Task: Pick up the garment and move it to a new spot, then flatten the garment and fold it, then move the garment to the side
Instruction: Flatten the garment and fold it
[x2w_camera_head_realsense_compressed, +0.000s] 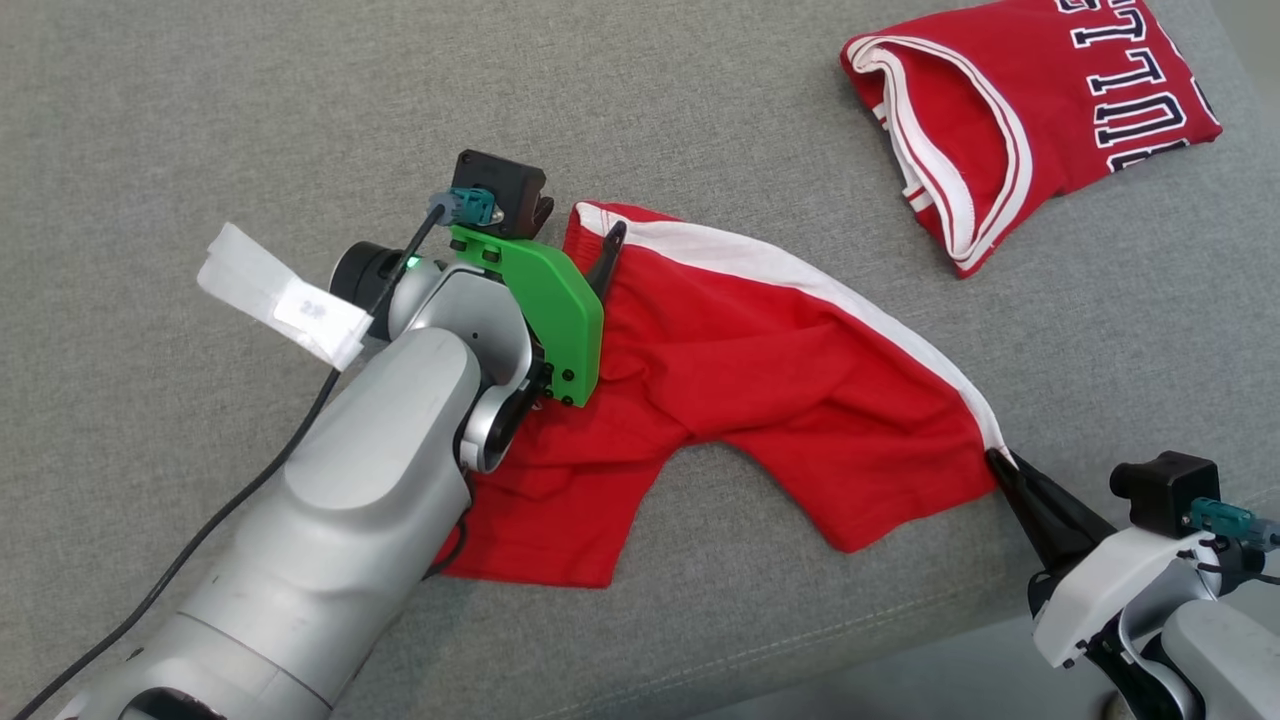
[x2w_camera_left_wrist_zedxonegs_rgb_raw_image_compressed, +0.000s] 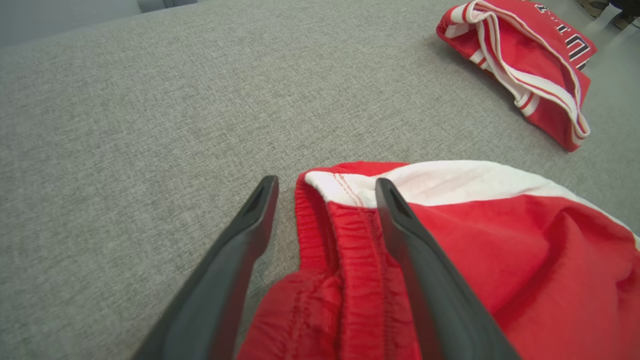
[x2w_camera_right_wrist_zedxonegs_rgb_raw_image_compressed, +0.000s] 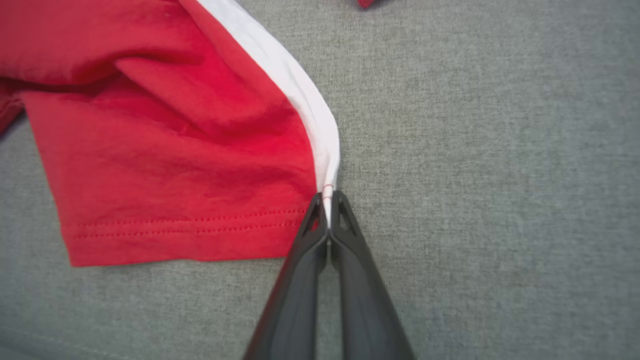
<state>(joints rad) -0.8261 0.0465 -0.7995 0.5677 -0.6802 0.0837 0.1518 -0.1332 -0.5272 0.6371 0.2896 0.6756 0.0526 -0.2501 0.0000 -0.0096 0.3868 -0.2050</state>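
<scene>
The red shorts (x2w_camera_head_realsense_compressed: 780, 380) lay spread and rumpled on the grey upholstered surface (x2w_camera_head_realsense_compressed: 300, 120), close to its near edge. The right fingers (x2w_camera_right_wrist_zedxonegs_rgb_raw_image_compressed: 350, 260) were clenched on the hem corner where the white side stripe ends (the cloth drawn to a point there). The left fingers (x2w_camera_left_wrist_zedxonegs_rgb_raw_image_compressed: 400, 225) stood released and wide apart, straddling the elastic waistband at the other end. A folded red jersey (x2w_camera_head_realsense_compressed: 1040, 120) lay well apart, toward the far right corner.
</scene>
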